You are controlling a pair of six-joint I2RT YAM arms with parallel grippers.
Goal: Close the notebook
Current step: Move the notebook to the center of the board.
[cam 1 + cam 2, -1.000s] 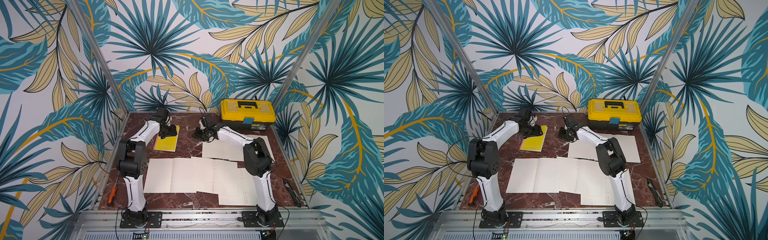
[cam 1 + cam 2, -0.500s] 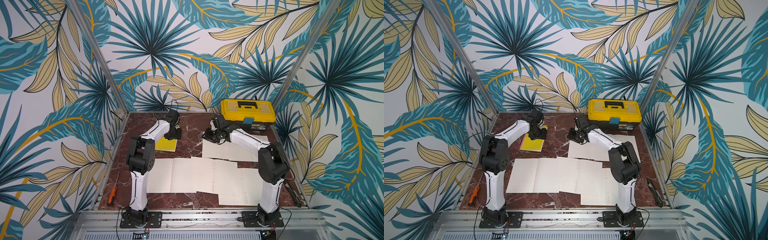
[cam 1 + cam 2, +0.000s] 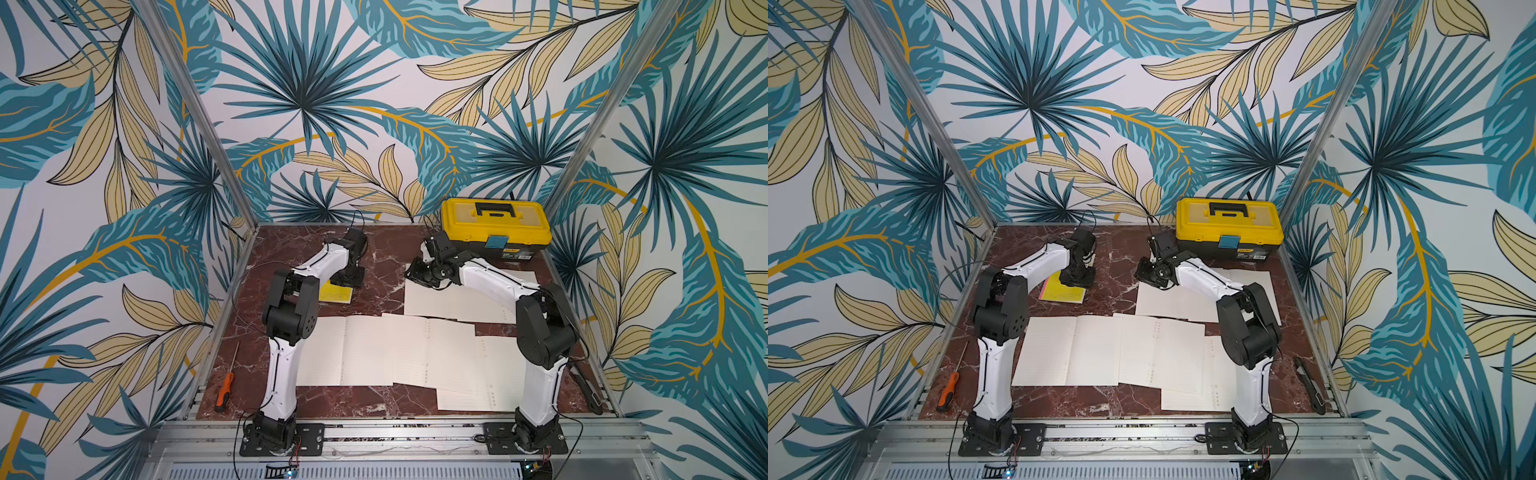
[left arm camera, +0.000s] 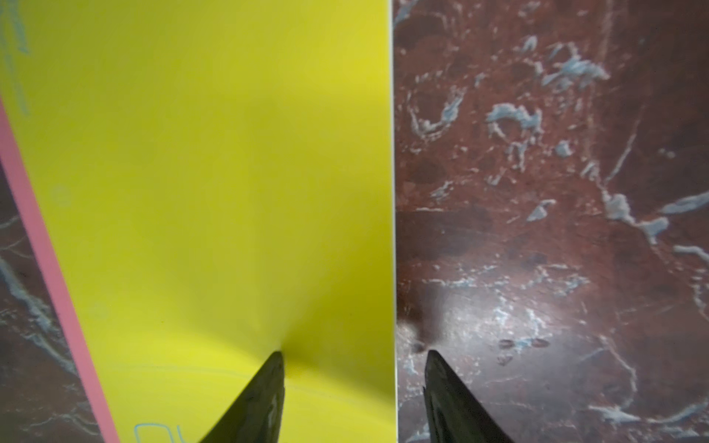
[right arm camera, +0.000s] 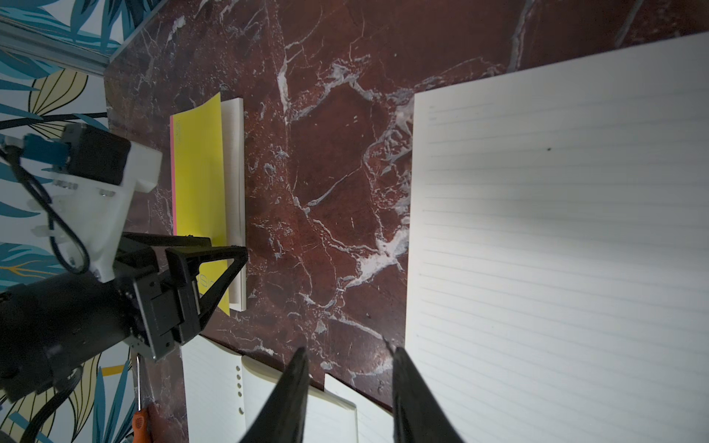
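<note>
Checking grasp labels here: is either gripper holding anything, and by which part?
Nothing is held. The left gripper straddles the yellow notebook's free edge with jaws apart, one fingertip on it; the right gripper is open over bare table.

Bare marble lane (image 3: pixel 382 286) between notebook (image 3: pixel 337 296) and lined sheet (image 3: pixel 451 300): passable, nothing standing in it. Over notebook's free edge: left gripper (image 4: pixel 353 356), low, fingers apart, blocking approach at that end; rest of cover unobstructed. At lane's opposite border: right gripper (image 5: pixel 349 351), low by sheet's corner. Back right corner closed by toolbox (image 3: pixel 495 227). Middle ground: loose sheets (image 3: pixel 390 353) lying flat. Front left margin: screwdriver (image 3: pixel 224 392), well apart from notebook.
</note>
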